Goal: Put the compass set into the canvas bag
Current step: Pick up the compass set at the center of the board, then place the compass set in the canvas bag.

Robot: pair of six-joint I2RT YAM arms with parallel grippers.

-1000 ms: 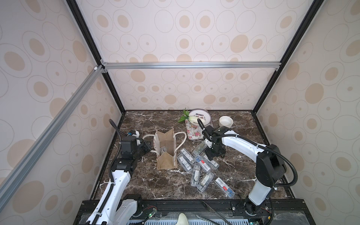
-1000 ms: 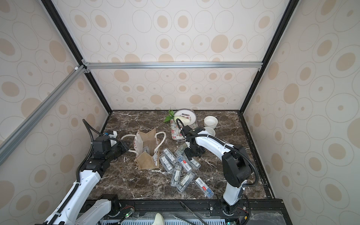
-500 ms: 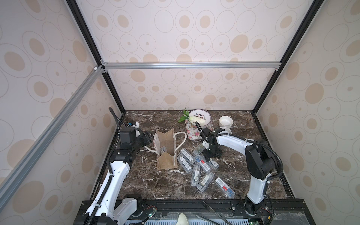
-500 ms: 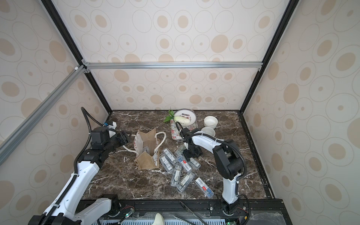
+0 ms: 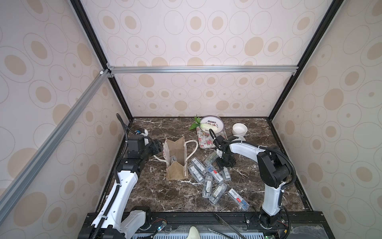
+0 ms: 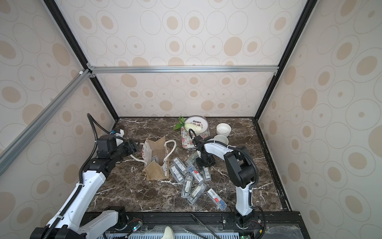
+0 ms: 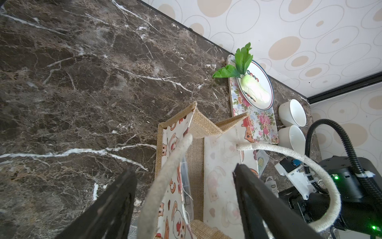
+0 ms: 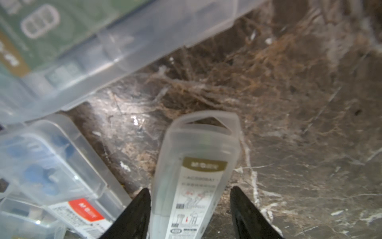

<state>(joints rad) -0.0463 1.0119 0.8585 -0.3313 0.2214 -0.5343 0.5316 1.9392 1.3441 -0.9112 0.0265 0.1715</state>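
Though wide round the rope handle point(image 7: 165, 175), left fingers point(image 7: 115, 202) slack — right fingers point(image 8: 136, 213) astride a compass case point(image 8: 198, 157), grip unclear.

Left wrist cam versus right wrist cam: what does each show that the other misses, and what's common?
Left wrist only: the canvas bag, a rope handle inside the open left claw, the radish on its plate. Right wrist only: the right claw straddling a clear compass case, not yet clamped. Both: the dark marble tabletop and loose compass cases.

The compass set point(image 8: 196, 175) between the right fingers point(image 8: 134, 215) runs off the wrist view's edge, its label blurred.
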